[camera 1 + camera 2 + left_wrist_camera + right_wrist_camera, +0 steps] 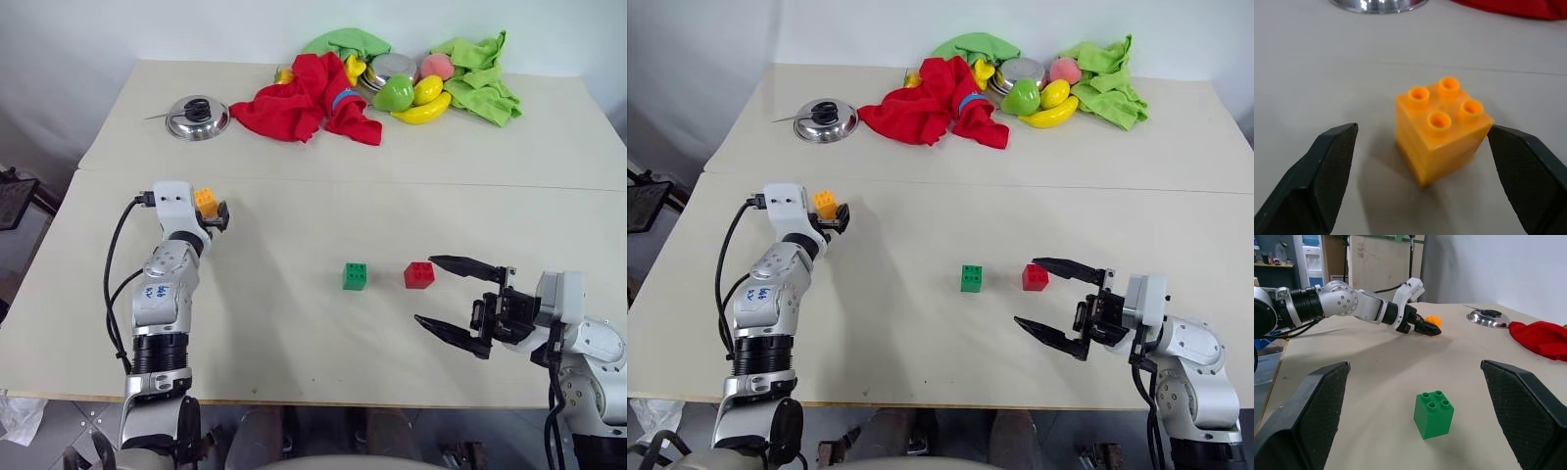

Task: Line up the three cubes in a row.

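Orange-yellow cube (pixel 1442 132) unlabelled between spread left end effector (pixel 1422 161) fingers; right end effector (pixel 453 301) agape, empty.

On the table (pixel 294 323), one cube (pixel 206 202) is sitting far left, between the left gripper's (pixel 1422 161) spread fingers. Two more cubes (pixel 356 276) (pixel 419 274) are sitting side by side right of centre, the right gripper (pixel 453 304) hanging just right of them. A lid (pixel 198 117), cloths (pixel 309 103) and toy fruit (pixel 416 93) are lying along the far edge.

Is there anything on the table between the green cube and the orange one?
No, only bare table between the green cube and orange cube, seen from the head cameras.
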